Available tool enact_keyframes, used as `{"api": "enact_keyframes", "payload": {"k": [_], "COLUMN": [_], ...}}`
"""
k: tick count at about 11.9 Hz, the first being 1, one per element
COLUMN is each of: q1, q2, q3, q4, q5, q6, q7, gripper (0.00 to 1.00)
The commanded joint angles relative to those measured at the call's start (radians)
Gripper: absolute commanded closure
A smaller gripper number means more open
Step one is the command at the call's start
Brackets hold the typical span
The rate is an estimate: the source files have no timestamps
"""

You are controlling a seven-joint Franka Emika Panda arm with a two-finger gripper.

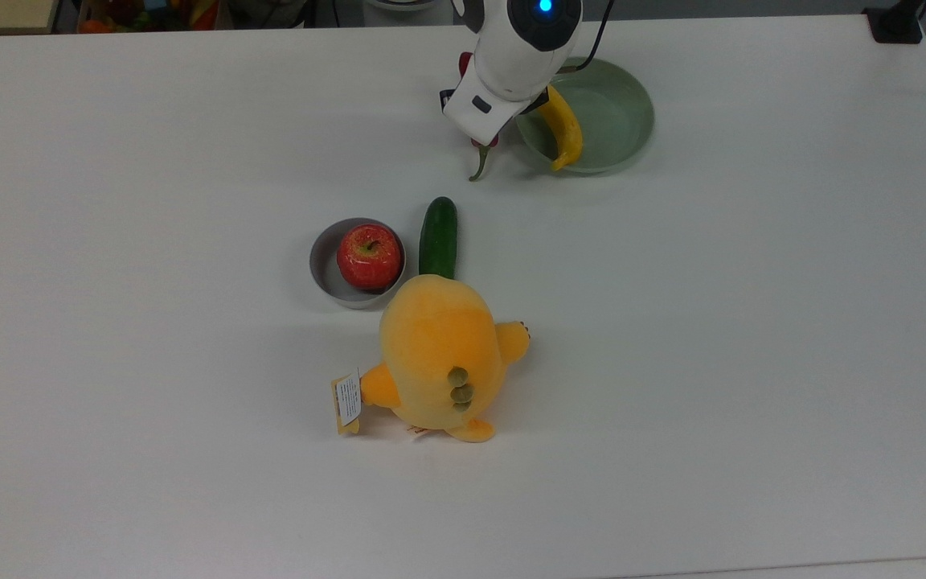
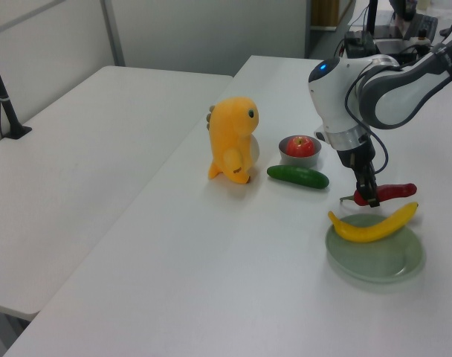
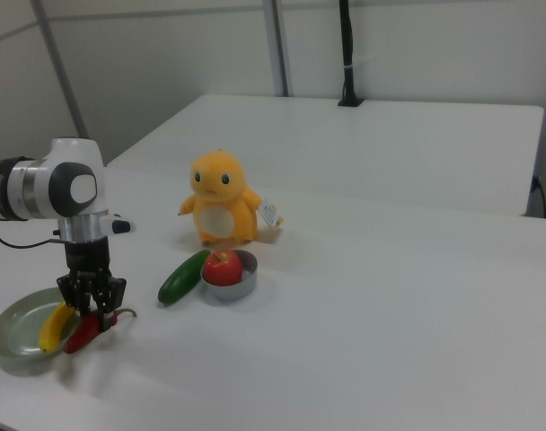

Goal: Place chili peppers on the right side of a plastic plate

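Left view is showing the white arm's end effector [image 2: 372, 199] pointing down and gripping a dark red, wrinkled chili pepper [image 2: 392, 192] with its fingers closed on it near the stem end. The pepper is lying roughly level, just beside the rim of the pale green round plastic plate [image 2: 375, 256], on the side toward the long green cucumber [image 2: 298, 176]; whether it is touching the white table [image 2: 211, 245] is not clear. A curved yellow banana [image 2: 373, 225] is resting across the plate's rim. In the top view the pepper's thin green stem [image 1: 479, 163] is sticking out below the arm, at the plate's left. In the right view the pepper [image 3: 86, 330] is sitting just right of the plate [image 3: 13, 334]. Well apart, a round red apple [image 2: 301, 146] is sitting in a small grey bowl [image 2: 299, 158], close beside the cucumber, with an orange plush toy [image 2: 233, 140] nearby.
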Motion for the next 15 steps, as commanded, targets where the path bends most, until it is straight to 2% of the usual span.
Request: {"api": "enact_keyframes", "payload": {"k": [1,2,6,8,11,12,15], "q1": [0.001,0.001,-0.007,-0.039,-0.090,-0.087,-0.048], "q2": [0.009,0.007,-0.007,-0.040,-0.068,-0.077,-0.123], "q3": [0.004,0.002,0.004,0.004,-0.015,-0.062,-0.182], "q4": [0.011,0.013,0.042,0.132,0.250,0.289,0.295], "q5": [-0.007,-0.013,-0.024,-0.004,-0.009,-0.009,-0.006], "q6": [0.019,0.022,0.010,0.008,0.013,0.025,0.097], "q7": [0.023,0.033,0.061,0.189,0.222,0.213,0.158], "gripper": [0.30,0.00,0.00,0.00,0.00,0.00,0.00]}}
